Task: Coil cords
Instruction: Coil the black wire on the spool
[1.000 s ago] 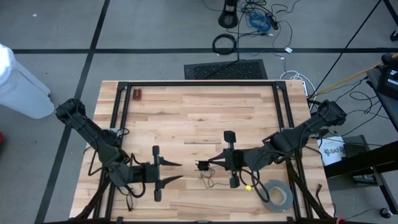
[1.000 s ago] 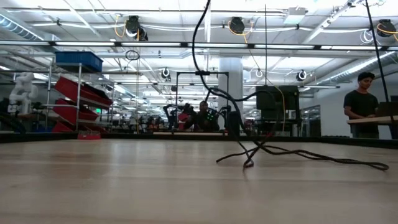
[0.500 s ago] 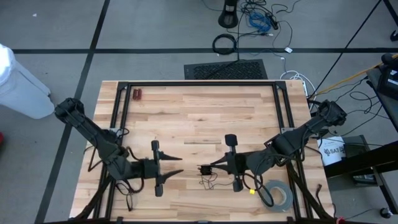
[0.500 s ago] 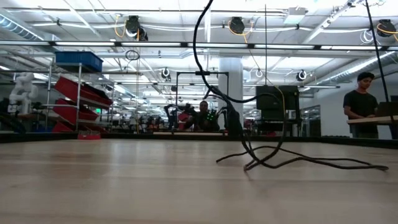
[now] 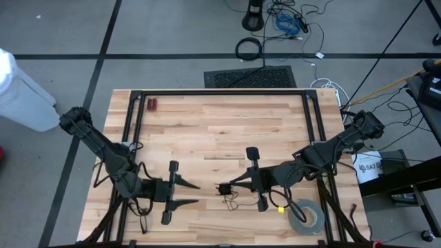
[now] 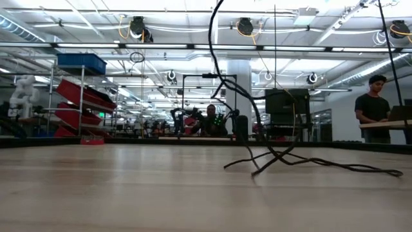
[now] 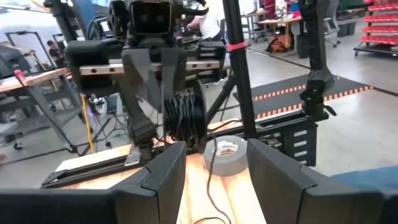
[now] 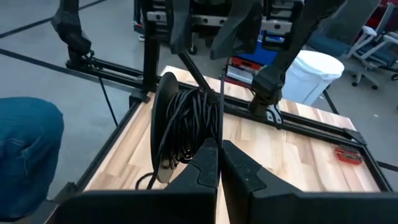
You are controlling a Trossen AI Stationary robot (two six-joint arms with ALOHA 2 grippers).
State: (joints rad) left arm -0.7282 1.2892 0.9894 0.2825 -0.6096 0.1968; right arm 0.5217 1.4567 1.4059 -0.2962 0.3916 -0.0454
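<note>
High view shows the right claw (image 5: 222, 187) closed on the thin black cord (image 5: 225, 189), mostly wound in a bundle at its tips above the table (image 5: 207, 131). Some loose strands (image 5: 234, 201) trail on the wood, so the coiling seems well advanced, not finished. The left claw (image 5: 196, 192) waits apart, fingers spread and empty.

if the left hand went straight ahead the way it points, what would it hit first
Probably the cord bundle pinched in the shut right hand. The open left hand points straight at it across bare table; the tape roll lies further behind.
</note>
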